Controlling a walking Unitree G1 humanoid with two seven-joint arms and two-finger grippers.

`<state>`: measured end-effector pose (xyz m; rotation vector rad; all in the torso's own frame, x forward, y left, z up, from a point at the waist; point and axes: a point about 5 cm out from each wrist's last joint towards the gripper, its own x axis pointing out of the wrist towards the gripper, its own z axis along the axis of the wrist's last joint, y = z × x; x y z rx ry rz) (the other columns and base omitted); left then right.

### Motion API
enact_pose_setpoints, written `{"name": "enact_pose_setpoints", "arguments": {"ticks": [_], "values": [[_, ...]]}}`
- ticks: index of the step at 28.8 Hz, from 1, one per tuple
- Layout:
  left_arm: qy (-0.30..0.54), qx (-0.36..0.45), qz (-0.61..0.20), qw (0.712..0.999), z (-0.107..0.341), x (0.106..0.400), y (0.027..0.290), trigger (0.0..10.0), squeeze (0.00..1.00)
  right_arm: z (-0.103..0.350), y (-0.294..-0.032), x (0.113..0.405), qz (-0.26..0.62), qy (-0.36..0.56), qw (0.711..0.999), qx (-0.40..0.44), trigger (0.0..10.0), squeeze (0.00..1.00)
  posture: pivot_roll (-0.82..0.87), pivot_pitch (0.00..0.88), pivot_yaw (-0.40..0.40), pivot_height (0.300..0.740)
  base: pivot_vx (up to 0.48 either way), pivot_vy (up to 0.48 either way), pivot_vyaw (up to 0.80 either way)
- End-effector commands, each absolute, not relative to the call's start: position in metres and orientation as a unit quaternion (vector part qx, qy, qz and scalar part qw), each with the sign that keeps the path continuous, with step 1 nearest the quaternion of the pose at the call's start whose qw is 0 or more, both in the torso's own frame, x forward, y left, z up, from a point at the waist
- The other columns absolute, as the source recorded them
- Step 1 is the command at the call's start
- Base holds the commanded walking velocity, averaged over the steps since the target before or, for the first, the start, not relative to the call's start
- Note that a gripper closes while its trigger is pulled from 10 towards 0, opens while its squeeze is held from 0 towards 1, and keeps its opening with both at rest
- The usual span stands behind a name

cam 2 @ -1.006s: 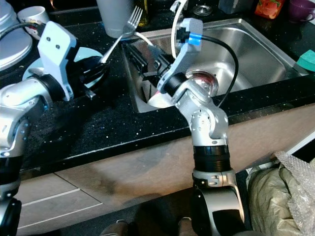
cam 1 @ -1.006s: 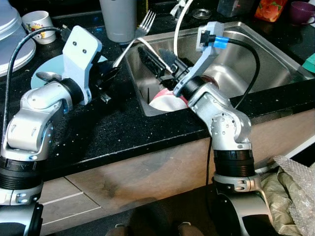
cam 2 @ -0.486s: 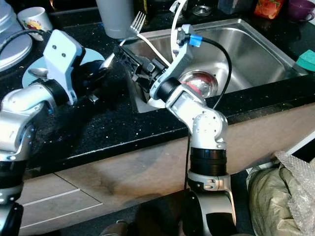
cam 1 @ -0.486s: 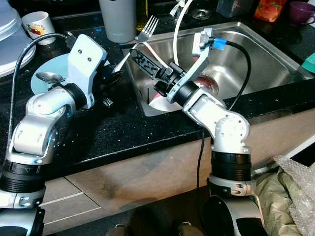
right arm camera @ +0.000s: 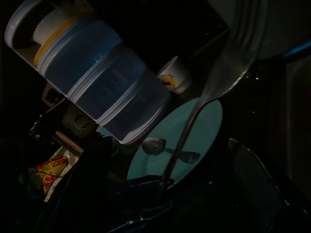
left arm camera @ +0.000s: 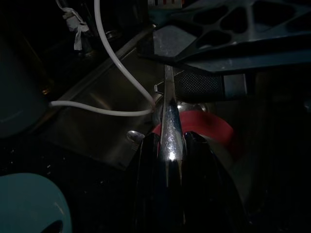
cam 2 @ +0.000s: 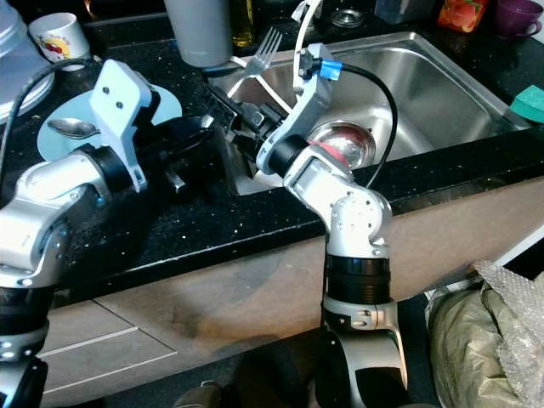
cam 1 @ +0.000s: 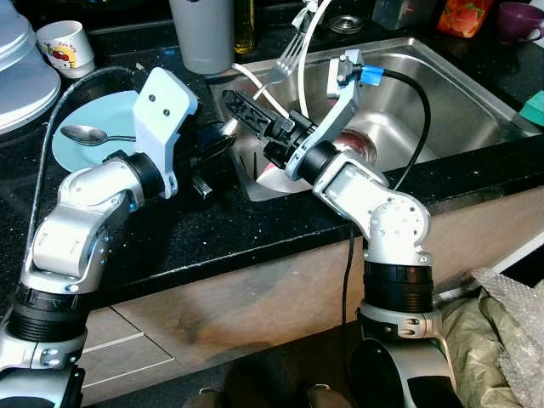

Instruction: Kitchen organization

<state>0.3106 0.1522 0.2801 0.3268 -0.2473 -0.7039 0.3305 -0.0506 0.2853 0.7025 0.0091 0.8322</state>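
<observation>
Silver metal fork [cam 1: 285,61]: handle clamped in left pincer [cam 1: 223,143]; right pincer [cam 1: 248,108] wide beside it. Handover step; you close right next.

One sink [cam 1: 442,93] sunk into the counter [cam 1: 212,229], and I count from there. One fork [cam 1: 285,61] over its far-left corner. One spoon [cam 1: 85,134] on one light blue plate [cam 1: 76,153], left of the sink. Two mugs: a white one [cam 1: 64,44] far left, a purple one [cam 1: 520,19] far right. One grey tumbler [cam 1: 204,34] behind the sink's left edge. One red-and-white bowl [cam 1: 280,170] inside the sink.
</observation>
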Motion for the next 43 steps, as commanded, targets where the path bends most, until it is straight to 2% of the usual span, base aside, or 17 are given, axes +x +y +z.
{"name": "enact_pose_setpoints", "arguments": {"ticks": [1, 2, 27, 28, 29, 30, 38, 39, 40, 41, 43], "values": [[-0.12, 0.162, -0.356, 0.912, 0.279, 0.307, 0.148, 0.0, 0.0, 0.287, -0.05, 0.332, 0.391, 0.005, 0.857, 0.336, 2.7, 0.0, 0.04, 0.139, 0.038, 0.74, 0.0, 0.0, 0.0], [-0.12, 0.162, -0.357, 0.912, 0.279, 0.307, 0.147, 0.0, 0.0, 0.287, -0.051, 0.332, 0.388, 0.005, 0.857, 0.338, 0.1, 0.0, 0.04, 0.139, 0.038, 0.74, 0.0, 0.0, 0.0], [-0.107, 0.156, -0.371, 0.909, 0.278, 0.301, 0.144, 0.0, 0.0, 0.289, -0.058, 0.337, 0.369, -0.013, 0.865, 0.34, 0.0, 0.0, 0.04, 0.154, 0.037, 0.74, 0.0, 0.0, 0.0], [-0.107, 0.153, -0.368, 0.911, 0.279, 0.302, 0.145, 0.0, 1.0, 0.29, -0.059, 0.338, 0.367, -0.015, 0.866, 0.34, 0.0, 0.0, 0.04, 0.156, 0.034, 0.74, 0.0, 0.0, 0.0], [-0.107, 0.152, -0.367, 0.911, 0.279, 0.302, 0.146, 0.0, 1.0, 0.29, -0.06, 0.338, 0.366, -0.015, 0.866, 0.341, 0.0, 0.0, 0.04, 0.156, 0.034, 0.74, 0.0, 0.0, 0.0], [-0.105, 0.153, -0.363, 0.913, 0.279, 0.303, 0.147, 10.0, 1.0, 0.291, -0.06, 0.339, 0.363, -0.017, 0.867, 0.341, 0.0, 0.0, 0.04, 0.154, 0.032, 0.74, 0.0, 0.0, 0.0], [-0.105, 0.161, -0.35, 0.917, 0.281, 0.304, 0.152, 10.0, 1.0, 0.293, -0.065, 0.345, 0.348, -0.027, 0.874, 0.339, 0.0, 0.0, 0.04, 0.155, 0.03, 0.74, 0.0, 0.0, 0.0], [-0.104, 0.162, -0.347, 0.918, 0.281, 0.304, 0.153, 10.0, 0.56, 0.293, -0.068, 0.347, 0.343, -0.03, 0.878, 0.334, 0.0, 0.0, 0.05, 0.156, 0.03, 0.74, 0.0, 0.0, 0.0], [-0.104, 0.163, -0.346, 0.918, 0.281, 0.305, 0.153, 10.0, 0.56, 0.293, -0.07, 0.348, 0.339, -0.032, 0.88, 0.331, 0.0, 0.0, 0.05, 0.156, 0.03, 0.74, 0.0, 0.0, 0.0], [-0.101, 0.164, -0.343, 0.919, 0.281, 0.305, 0.154, 10.0, 0.0, 0.294, -0.073, 0.35, 0.331, -0.036, 0.886, 0.321, 0.0, 0.0, 0.05, 0.158, 0.03, 0.74, 0.0, 0.0, 0.0], [-0.094, 0.16, -0.338, 0.923, 0.28, 0.305, 0.156, 10.0, 0.0, 0.294, -0.081, 0.354, 0.311, -0.05, 0.901, 0.299, 0.0, 0.0, 0.05, 0.159, 0.031, 0.74, 0.0, 0.0, 0.0]]}}
